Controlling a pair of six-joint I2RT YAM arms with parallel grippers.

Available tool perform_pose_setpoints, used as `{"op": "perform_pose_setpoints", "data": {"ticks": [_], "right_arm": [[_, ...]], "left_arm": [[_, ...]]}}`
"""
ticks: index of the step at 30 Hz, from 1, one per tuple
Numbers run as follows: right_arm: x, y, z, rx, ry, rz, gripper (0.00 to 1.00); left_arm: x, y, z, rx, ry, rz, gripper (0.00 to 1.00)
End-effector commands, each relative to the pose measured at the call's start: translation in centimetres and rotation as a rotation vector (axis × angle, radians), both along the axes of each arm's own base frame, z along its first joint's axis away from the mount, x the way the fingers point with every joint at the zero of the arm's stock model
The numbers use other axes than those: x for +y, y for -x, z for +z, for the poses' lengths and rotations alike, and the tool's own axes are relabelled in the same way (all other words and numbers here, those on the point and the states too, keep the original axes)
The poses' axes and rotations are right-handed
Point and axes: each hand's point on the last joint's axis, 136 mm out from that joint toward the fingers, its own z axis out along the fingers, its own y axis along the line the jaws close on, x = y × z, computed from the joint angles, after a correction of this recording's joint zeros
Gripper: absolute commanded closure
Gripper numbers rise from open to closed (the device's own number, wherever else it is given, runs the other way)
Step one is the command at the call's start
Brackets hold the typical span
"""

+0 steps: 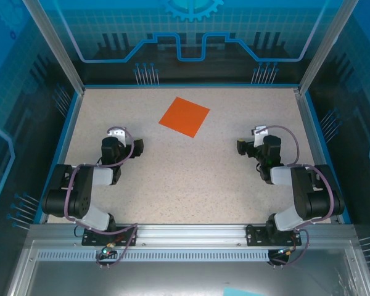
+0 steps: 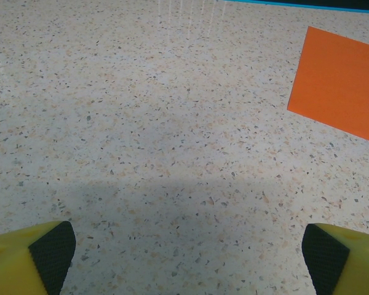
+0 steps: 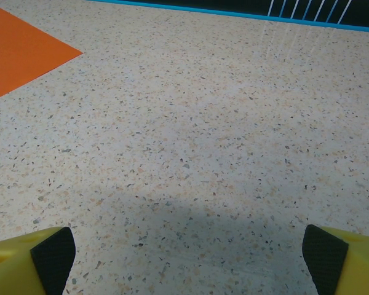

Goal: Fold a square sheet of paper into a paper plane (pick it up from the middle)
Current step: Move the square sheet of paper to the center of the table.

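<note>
Top external view: nearest the camera, an aluminium rail [image 1: 191, 233] is seen along the near edge of the table [image 1: 191, 185], and both arm bases are bolted to it. The arms are folded low over the speckled surface, with the left gripper [image 1: 133, 148] on the left side and the right gripper [image 1: 245, 148] on the right, well apart from each other and facing the middle of the table.

From the left wrist view, the left gripper [image 2: 187, 261] is shown with its jaws spread wide. Its black pads [image 2: 52, 252] sit at the two lower corners of the frame and only bare table lies between them; nothing is held. The same is shown by the right wrist view, where the right gripper [image 3: 187, 261] is spread just as wide with its pads [image 3: 325, 255] far apart over bare table, and nothing is gripped.

Farther out, the orange paper [image 1: 184, 116] is laid flat and unfolded on the table as a square turned corner-on, in the far middle, slightly nearer the left arm. It is touched by neither gripper. It is seen at the upper right of the left wrist view [image 2: 341, 80] and the upper left of the right wrist view [image 3: 18, 52].

Beyond it, a blue border strip [image 3: 234, 13] runs along the far table edge, backed by a blue printed panel [image 1: 191, 31].
</note>
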Motion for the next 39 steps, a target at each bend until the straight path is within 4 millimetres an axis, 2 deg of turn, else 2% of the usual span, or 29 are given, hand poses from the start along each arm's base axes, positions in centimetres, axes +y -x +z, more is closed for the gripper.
{"op": "perform_pose_setpoints", "data": {"ticks": [1,4,6,10,13,16,19,23,29,34,36,37,39], "right_arm": [[0.1,-0.6,1.4,-0.05,-0.005,0.014,0.01],[0.1,-0.6,1.5,-0.052,-0.008,0.019,0.01],[0.3,-0.6,2.0,-0.052,-0.008,0.03,0.01],[0.5,0.0,4.3,-0.047,-0.009,0.045,0.01],[1.4,0.5,6.2,-0.033,-0.036,0.086,0.01],[3.6,1.2,8.7,-0.035,-0.092,0.178,0.01],[6.0,2.2,10.3,0.009,-0.122,0.278,0.01],[9.2,3.6,12.1,0.048,-0.167,0.406,0.01],[12.7,5.2,12.7,0.122,-0.205,0.527,0.01],[14.8,5.2,12.7,0.16,-0.206,0.571,0.01],[15.5,5.2,12.1,0.181,-0.195,0.576,0.01],[16.0,4.7,13.1,0.163,-0.189,0.578,0.01],[16.6,4.2,13.0,0.174,-0.187,0.582,0.01]], "left_arm": [[0.0,-0.7,1.7,-0.058,-0.001,-0.015,0.01],[0.1,-0.8,1.9,-0.058,-0.002,-0.011,0.01],[0.2,-0.9,2.8,-0.051,-0.007,-0.002,0.01],[0.3,-0.3,5.1,-0.021,-0.021,0.027,0.01],[0.2,-0.1,6.9,0.016,0.033,0.063,0.01],[-0.9,-0.3,8.9,0.064,0.121,0.07,0.01],[-2.6,-0.9,9.7,0.166,0.2,0.073,0.01],[-5.4,-2.0,9.4,0.278,0.243,0.05,0.01],[-9.6,-4.7,8.3,0.341,0.243,0.006,0.01],[-12.4,-7.2,6.1,0.429,0.248,0.002,0.01],[-13.7,-8.0,5.2,0.461,0.222,-0.005,0.01],[-14.1,-8.5,4.9,0.469,0.211,0.001,0.01],[-14.9,-9.3,3.9,0.492,0.182,0.01,0.01]]}}
